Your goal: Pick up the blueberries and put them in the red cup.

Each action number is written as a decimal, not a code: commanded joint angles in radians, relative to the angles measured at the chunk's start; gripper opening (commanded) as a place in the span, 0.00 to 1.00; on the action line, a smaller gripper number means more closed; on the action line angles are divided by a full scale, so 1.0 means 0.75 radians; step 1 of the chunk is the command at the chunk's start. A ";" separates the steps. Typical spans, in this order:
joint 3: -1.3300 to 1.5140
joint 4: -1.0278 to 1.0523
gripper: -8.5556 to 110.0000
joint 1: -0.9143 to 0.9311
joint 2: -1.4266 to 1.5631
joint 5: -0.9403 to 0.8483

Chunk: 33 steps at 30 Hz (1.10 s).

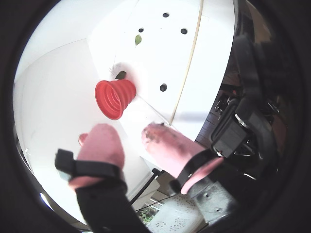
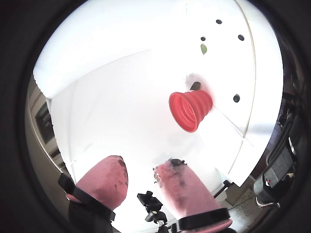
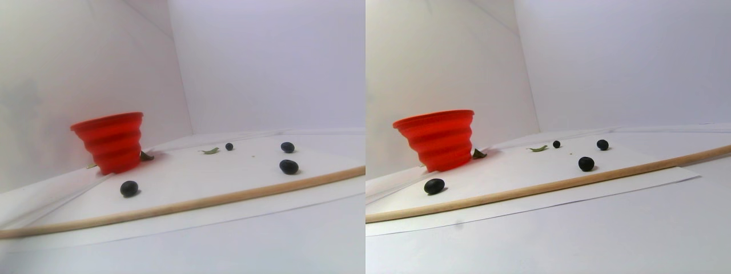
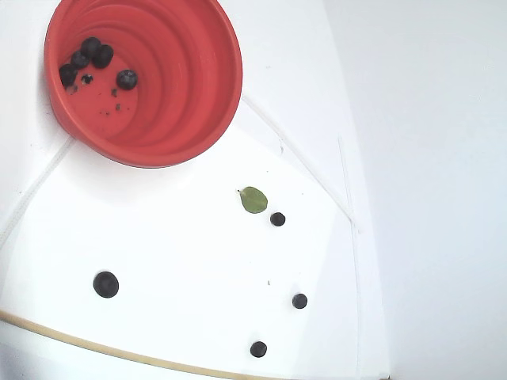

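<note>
The red cup (image 4: 198, 103) stands at the top left of the fixed view with several blueberries (image 4: 93, 54) on its bottom. Several more blueberries lie loose on the white sheet: one large (image 4: 106, 284) near the stick and smaller ones (image 4: 277, 219) (image 4: 299, 301) (image 4: 258, 349) to the right. Both wrist views show the cup (image 1: 115, 98) (image 2: 190, 110) from the side, well beyond my gripper (image 1: 129, 131) (image 2: 144, 167). Its pink stained fingers (image 1: 102, 145) stand apart, open, with nothing between them. The stereo pair and fixed views do not show the gripper.
A long wooden stick (image 3: 183, 205) lies across the front of the white sheet (image 4: 182, 261). One green leaf (image 4: 253, 199) lies mid-sheet, and another leaf (image 3: 146, 155) lies at the cup's foot. White walls (image 3: 85, 68) stand behind and beside the cup. A black tripod (image 2: 153, 208) is below my fingers.
</note>
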 commanded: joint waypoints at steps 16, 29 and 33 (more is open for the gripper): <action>-0.002 -0.016 0.16 -0.008 -0.002 -0.016; -0.022 -0.014 0.16 -0.018 -0.002 -0.033; -0.049 -0.020 0.16 -0.031 -0.002 -0.041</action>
